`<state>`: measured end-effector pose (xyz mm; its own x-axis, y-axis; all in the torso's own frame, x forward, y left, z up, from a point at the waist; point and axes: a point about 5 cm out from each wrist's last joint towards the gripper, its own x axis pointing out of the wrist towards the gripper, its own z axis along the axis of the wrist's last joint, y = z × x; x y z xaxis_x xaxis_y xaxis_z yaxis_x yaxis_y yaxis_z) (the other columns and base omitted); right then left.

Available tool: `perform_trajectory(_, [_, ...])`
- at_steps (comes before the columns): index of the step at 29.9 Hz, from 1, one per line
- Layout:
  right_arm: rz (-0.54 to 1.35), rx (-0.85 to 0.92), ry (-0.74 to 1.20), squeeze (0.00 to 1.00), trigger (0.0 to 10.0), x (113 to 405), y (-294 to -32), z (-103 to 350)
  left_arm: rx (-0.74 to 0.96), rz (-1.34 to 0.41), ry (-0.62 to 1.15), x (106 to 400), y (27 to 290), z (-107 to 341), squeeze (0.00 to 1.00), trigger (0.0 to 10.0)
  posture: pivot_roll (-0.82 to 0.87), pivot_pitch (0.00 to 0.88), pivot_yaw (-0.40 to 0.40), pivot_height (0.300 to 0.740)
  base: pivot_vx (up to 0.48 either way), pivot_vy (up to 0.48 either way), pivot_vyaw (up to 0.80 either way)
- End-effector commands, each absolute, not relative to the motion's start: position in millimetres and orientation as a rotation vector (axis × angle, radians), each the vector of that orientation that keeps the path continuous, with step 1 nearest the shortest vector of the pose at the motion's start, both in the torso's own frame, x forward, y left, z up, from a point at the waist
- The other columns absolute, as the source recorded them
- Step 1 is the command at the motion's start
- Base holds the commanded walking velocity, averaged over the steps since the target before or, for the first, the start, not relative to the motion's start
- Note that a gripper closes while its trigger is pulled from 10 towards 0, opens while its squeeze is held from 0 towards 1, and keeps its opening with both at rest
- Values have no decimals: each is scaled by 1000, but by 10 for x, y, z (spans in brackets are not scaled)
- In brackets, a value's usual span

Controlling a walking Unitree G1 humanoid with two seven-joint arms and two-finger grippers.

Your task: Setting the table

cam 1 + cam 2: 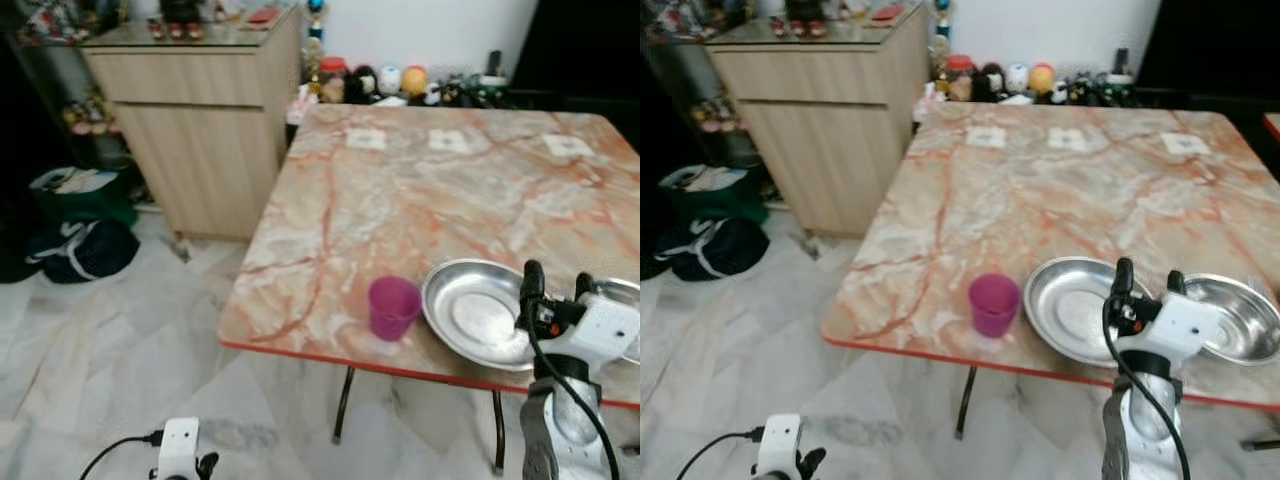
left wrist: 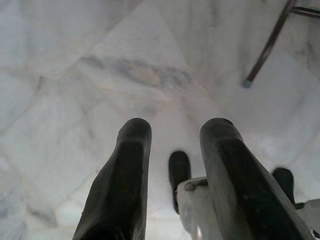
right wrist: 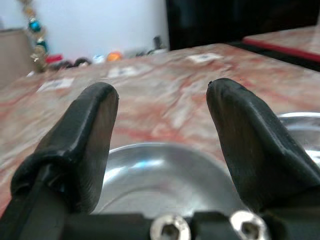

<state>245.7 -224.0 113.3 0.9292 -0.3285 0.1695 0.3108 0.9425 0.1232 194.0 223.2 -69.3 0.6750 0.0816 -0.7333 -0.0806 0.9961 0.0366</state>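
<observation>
Centrally, a pink-veined marble table (image 1: 420, 200) with a red edge occupies most of the head view, standing on a pale marble floor (image 1: 110, 350). A wooden cabinet (image 1: 205, 130) stands beside the table's far left corner, and dark bags (image 1: 80, 245) lie on the floor near it. Two steel plates rest near the table's front edge: the nearer plate (image 1: 1070, 310) lies just right of a purple cup (image 1: 994, 303), which stands upright and apart from it. The second plate (image 1: 1238, 320) sits further right, its rim slightly apart from the first. The right gripper (image 1: 1144, 278) is raised at the front edge over the near plate's right rim, fingers spread apart and holding nothing. The left gripper (image 2: 175, 135) hangs low over the floor, fingers likewise parted and empty.
</observation>
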Motion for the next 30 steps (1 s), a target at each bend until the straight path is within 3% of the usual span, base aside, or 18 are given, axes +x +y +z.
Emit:
perform_trajectory(1, [-367,117,-164,0,10000,2312,-2284,1162,6,91,844,1900,2255,-712,0,10000,-73,49,19,740,0,0,0])
perform_trajectory(9, [-409,309,-61,0,10000,2171,-2333,1034,11,77,847,1908,2225,-715,0,10000,-90,50,21,740,0,0,0])
perform_trajectory(16, [-409,428,53,0,10000,2301,-2478,906,9,77,841,1927,2215,-708,0,10000,-82,47,17,740,0,0,0])
perform_trajectory(30, [-393,522,104,0,10000,2447,-2524,809,20,79,844,1910,2248,-708,0,10000,-59,46,21,740,0,0,0])
